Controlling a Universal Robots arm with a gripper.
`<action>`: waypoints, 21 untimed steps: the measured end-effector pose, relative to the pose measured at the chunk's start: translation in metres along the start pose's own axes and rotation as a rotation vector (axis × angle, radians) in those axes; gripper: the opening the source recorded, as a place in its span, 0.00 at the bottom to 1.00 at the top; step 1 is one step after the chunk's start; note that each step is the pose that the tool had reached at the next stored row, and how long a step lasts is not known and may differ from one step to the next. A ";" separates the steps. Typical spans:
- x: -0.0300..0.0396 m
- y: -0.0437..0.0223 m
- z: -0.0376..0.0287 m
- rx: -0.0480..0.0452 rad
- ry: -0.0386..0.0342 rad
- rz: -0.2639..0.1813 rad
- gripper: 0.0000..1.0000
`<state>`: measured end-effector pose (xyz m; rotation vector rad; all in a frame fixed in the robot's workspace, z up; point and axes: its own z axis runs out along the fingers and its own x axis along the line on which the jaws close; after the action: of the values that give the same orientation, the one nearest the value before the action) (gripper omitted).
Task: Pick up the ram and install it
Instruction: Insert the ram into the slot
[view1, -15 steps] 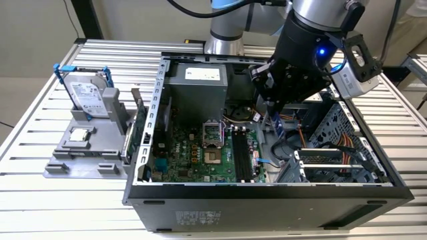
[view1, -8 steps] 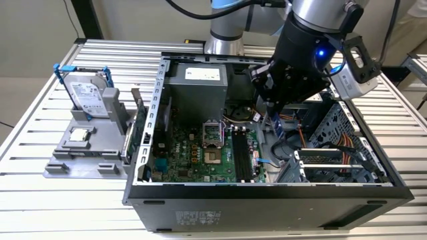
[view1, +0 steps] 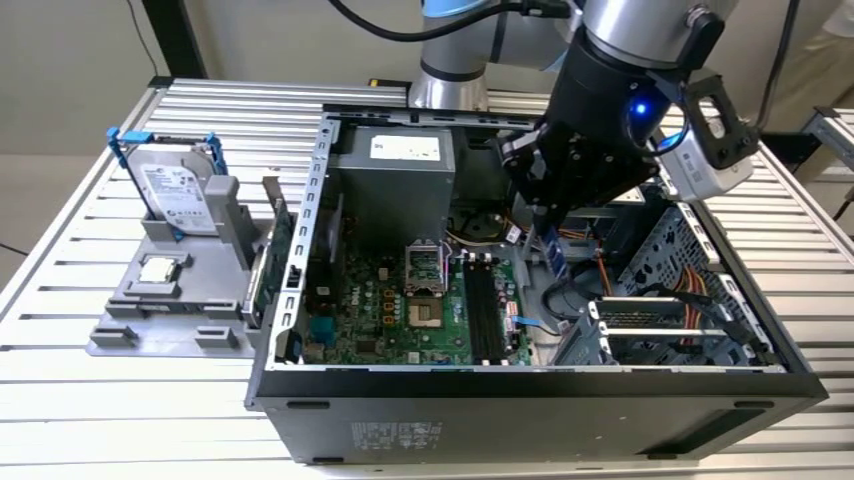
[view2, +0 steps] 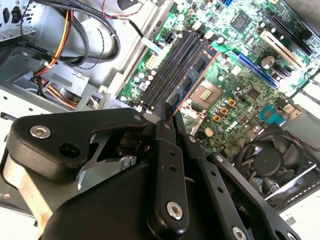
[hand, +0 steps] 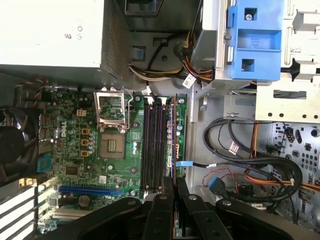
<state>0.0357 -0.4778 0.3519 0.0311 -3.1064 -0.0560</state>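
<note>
The ram (view1: 553, 254) is a narrow blue stick, and my gripper (view1: 546, 224) is shut on it. It hangs edge-down inside the open computer case (view1: 534, 385), a little above the motherboard (view1: 400, 310). In the exterior view it sits just to the right of the black memory slots (view1: 483, 312). In the second wrist view the ram (view2: 198, 69) reaches out from my gripper (view2: 168, 116) along the slots (view2: 170, 65). In the first wrist view the ram (hand: 173, 145) appears as a thin edge beside the slots (hand: 152, 145), in front of my gripper (hand: 173, 186).
A silver hard drive in a blue bracket (view1: 180, 190) and a small square chip (view1: 160, 268) sit on a grey stand at the exterior view's left. Inside the case are the power supply (view1: 394, 180), the processor socket (hand: 111, 145), a fan (view2: 267, 160), loose cables (hand: 250, 165) and the drive cage (view1: 694, 290).
</note>
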 end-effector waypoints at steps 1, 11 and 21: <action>0.0000 0.0001 0.0002 0.0000 0.0000 0.000 0.00; -0.0001 0.0000 0.0036 -0.0001 0.0000 0.000 0.00; 0.0017 0.0001 0.0086 0.0000 0.0000 0.000 0.00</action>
<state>0.0337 -0.4774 0.3433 0.0313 -3.1064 -0.0560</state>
